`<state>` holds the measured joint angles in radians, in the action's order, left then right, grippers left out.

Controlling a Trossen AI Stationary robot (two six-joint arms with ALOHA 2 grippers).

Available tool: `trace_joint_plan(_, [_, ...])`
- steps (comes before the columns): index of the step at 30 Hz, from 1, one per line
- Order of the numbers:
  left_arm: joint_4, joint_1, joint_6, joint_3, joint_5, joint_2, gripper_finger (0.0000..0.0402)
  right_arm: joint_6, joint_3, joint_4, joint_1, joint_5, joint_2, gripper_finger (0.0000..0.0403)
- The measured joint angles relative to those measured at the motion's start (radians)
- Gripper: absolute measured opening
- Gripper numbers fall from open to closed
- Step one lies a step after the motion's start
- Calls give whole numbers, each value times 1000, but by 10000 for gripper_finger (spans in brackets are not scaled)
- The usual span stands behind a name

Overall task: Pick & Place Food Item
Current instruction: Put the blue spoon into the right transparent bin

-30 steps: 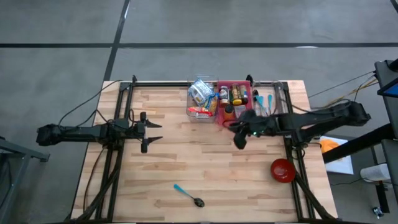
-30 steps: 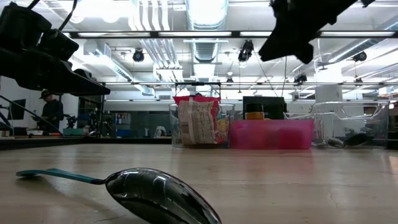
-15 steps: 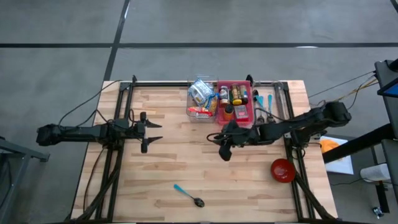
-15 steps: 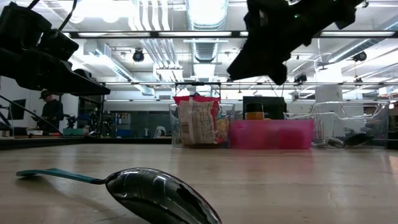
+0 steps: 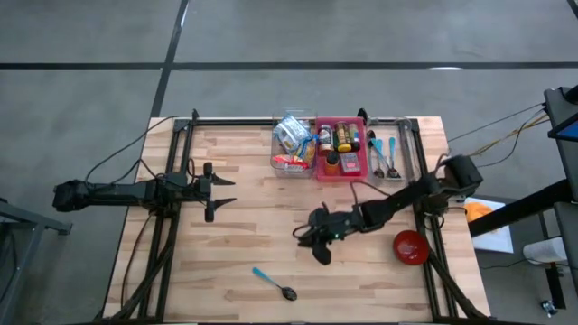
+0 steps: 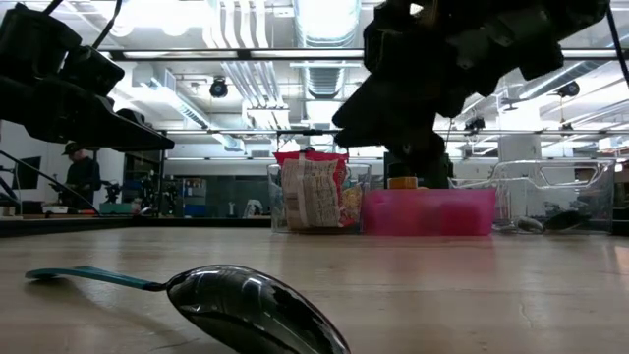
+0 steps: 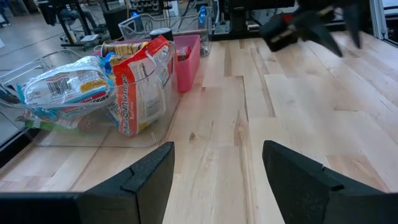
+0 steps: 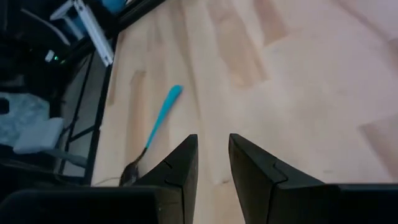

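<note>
Right gripper (image 5: 318,246) has swung away from the bins at the worktop's far edge toward the middle, now hovering over bare wood nearer the front; left gripper (image 5: 217,190) hasn't moved, parked near the left edge with fingers apart, empty. Right fingers (image 8: 180,171) sit close together with a narrow gap showing between them, nothing held.

Food items: snack packets (image 5: 291,144) sit in the clear bin (image 5: 276,135) at the far edge, center; pink bin (image 5: 358,169) touching its right side holds bottles and jars (image 5: 343,138). Both bins lie well behind the right gripper, toward the far edge. In the left wrist view the packets (image 7: 140,87) stand upright against the clear bin's wall, pink bin (image 7: 189,53) just beyond.

Teal-handled spoon (image 5: 274,283) lies near the front edge, center, ahead and slightly left of the right gripper, apart from it; in the right wrist view the spoon (image 8: 151,137) lies just past the fingertips. Red bowl (image 5: 410,246) sits near the right edge, beside the right arm's forearm. More spoons (image 5: 384,153) lie in a clear tray right of the pink bin. Low view: spoon bowl (image 6: 251,307) close to the lens, right gripper (image 6: 393,103) dark above the worktop (image 6: 472,285).
</note>
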<state>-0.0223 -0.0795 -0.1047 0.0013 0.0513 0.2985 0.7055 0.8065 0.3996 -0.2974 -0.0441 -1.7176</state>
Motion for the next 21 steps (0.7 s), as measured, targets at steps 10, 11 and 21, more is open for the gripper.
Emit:
trace_joint_plan(10, [0, 0, 0, 0, 0, 0, 244, 34, 174, -1, -94, -8, -165, 89])
trace_joint_plan(11, [0, 0, 0, 0, 0, 0, 244, 38, 193, -3, -102, -9, -183, 89])
trace_joint_plan(21, [0, 0, 1, 0, 0, 0, 244, 20, 540, -376, -172, -59, -364, 89])
